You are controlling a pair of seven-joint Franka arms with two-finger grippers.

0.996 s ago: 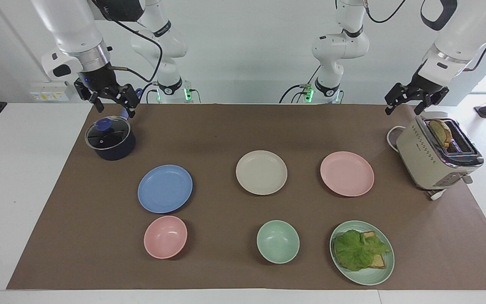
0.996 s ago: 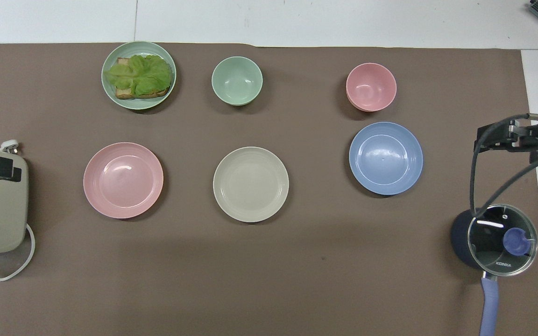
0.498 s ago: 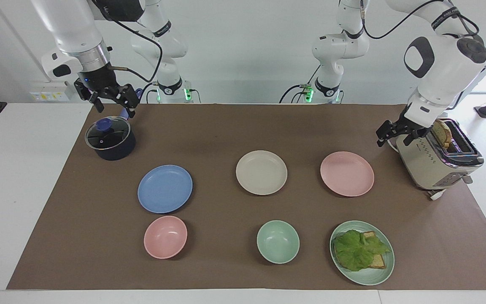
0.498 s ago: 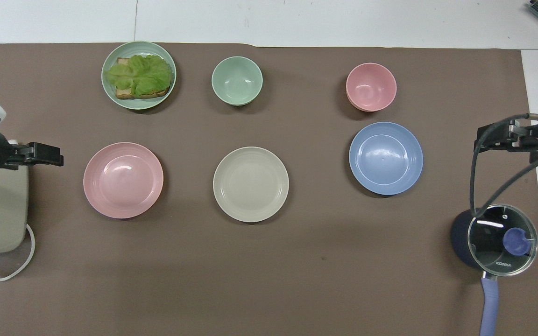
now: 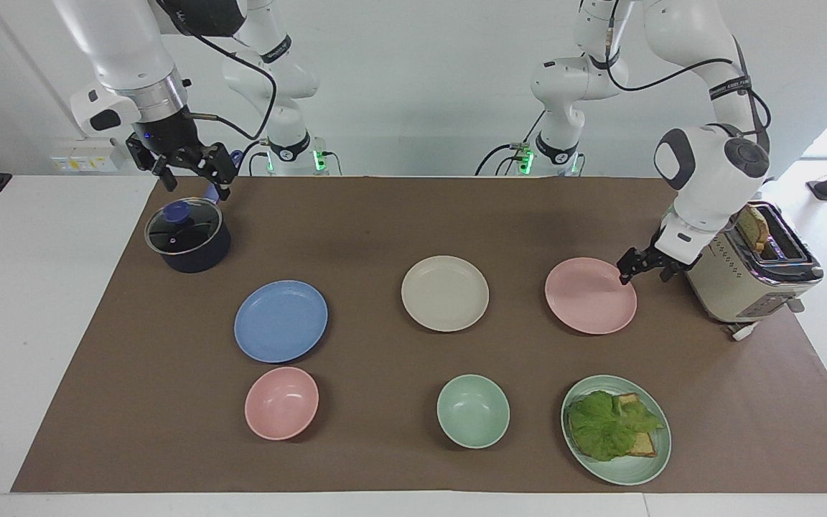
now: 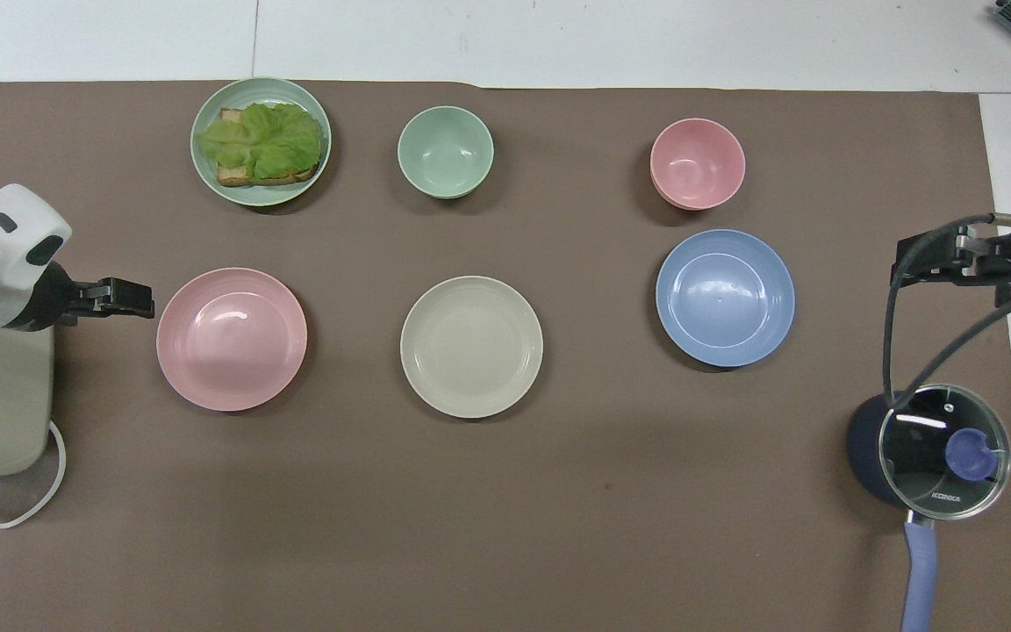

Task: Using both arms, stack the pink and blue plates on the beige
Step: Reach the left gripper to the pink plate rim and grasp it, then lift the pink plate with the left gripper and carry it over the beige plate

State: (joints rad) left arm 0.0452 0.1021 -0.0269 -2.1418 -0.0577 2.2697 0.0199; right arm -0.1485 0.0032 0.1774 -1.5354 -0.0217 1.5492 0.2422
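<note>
Three plates lie in a row across the brown mat: the pink plate (image 5: pixel 591 296) (image 6: pixel 232 339) toward the left arm's end, the beige plate (image 5: pixel 445 294) (image 6: pixel 471 346) in the middle, and the blue plate (image 5: pixel 281 321) (image 6: pixel 725 298) toward the right arm's end. My left gripper (image 5: pixel 642 271) (image 6: pixel 132 298) hangs low and open at the pink plate's rim, between it and the toaster. It holds nothing. My right gripper (image 5: pixel 194 181) (image 6: pixel 909 263) waits open and empty above the lidded pot.
A beige toaster (image 5: pixel 744 273) with bread in it stands at the left arm's end. A dark pot (image 5: pixel 187 237) with a glass lid sits at the right arm's end. Farther from the robots lie a pink bowl (image 5: pixel 281 403), a green bowl (image 5: pixel 472 411) and a green plate (image 5: pixel 629 474) with lettuce and bread.
My left arm has swung down from above the toaster to the pink plate's rim. The right arm and all the plates have stayed still.
</note>
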